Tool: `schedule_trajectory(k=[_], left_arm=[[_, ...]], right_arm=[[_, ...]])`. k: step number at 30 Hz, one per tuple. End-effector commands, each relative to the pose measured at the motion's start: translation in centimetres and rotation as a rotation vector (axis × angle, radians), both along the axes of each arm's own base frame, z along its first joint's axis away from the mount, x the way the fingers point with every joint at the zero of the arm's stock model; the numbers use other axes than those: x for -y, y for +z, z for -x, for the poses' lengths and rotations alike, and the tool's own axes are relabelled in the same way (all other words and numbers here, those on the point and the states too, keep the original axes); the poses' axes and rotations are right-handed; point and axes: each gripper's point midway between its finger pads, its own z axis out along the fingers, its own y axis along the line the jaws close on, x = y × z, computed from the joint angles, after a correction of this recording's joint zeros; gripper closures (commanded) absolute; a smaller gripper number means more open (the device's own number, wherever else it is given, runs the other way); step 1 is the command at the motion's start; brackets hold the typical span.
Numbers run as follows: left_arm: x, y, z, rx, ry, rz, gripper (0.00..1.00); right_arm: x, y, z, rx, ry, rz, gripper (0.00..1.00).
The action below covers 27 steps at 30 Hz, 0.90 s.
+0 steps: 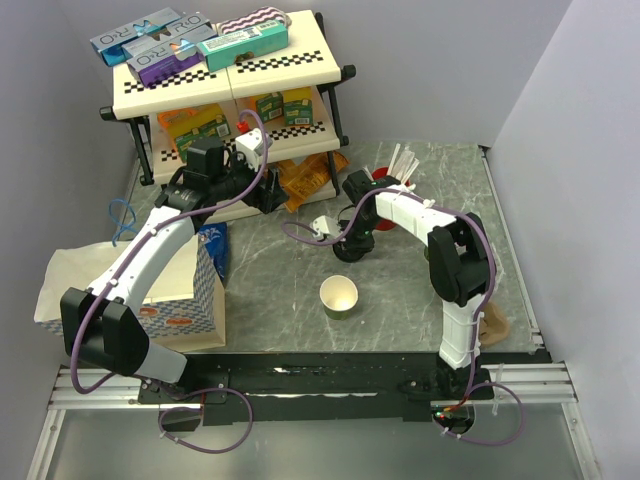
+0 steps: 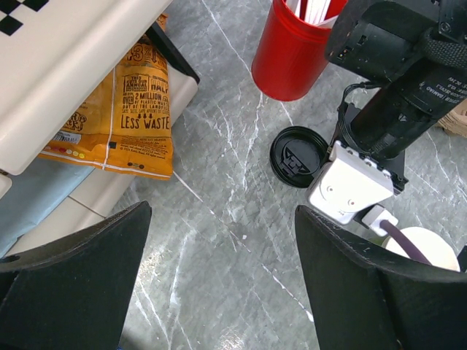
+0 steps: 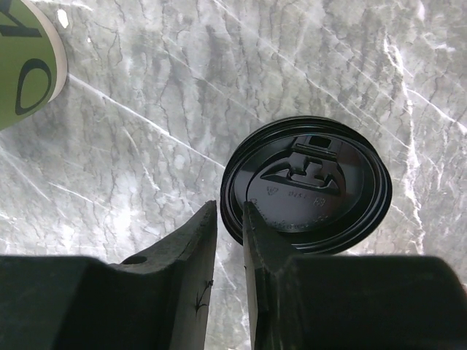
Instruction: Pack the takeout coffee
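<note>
At the far left of the tabletop (image 1: 280, 260) stands a checked cardboard box (image 1: 195, 300). The left arm reaches past it toward a three-tier shelf (image 1: 230, 75) that carries flat boxes on top and snack packets on its middle level. The left gripper (image 2: 222, 211) hangs above bare marble just in front of the shelf, its fingers spread wide with nothing between them. An orange snack bag (image 2: 128, 120) lies on the shelf's bottom tier, sticking out over its front edge.

Near the middle, closer to the arm bases, the green cup (image 1: 339, 297) stands upright and uncovered, its cream inside showing. Its black lid (image 2: 299, 157) lies flat on the marble farther back, apart from the cup. The right gripper (image 3: 230, 215) is down at the lid's edge, fingers only a narrow slit apart, and the rim sits in that slit. Whether they pinch it I cannot tell. Just beyond the lid stands a red cup (image 2: 292, 55) of white sticks.
</note>
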Motion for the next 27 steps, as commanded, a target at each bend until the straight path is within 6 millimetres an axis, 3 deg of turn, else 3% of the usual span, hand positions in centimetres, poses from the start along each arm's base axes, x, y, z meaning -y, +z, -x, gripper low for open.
schedule_trajectory(k=[1,27], left_arm=[[0.58,1.51,-0.24,0.049,-0.026,0.020,0.14],[0.65,1.02,-0.44,0.042,-0.026,0.016,0.14]], right_arm=[[-0.27,0.07,0.16,0.008,0.042,-0.012,0.72],[-0.10,-0.89,0.79,-0.009,0.064,0.011,0.69]])
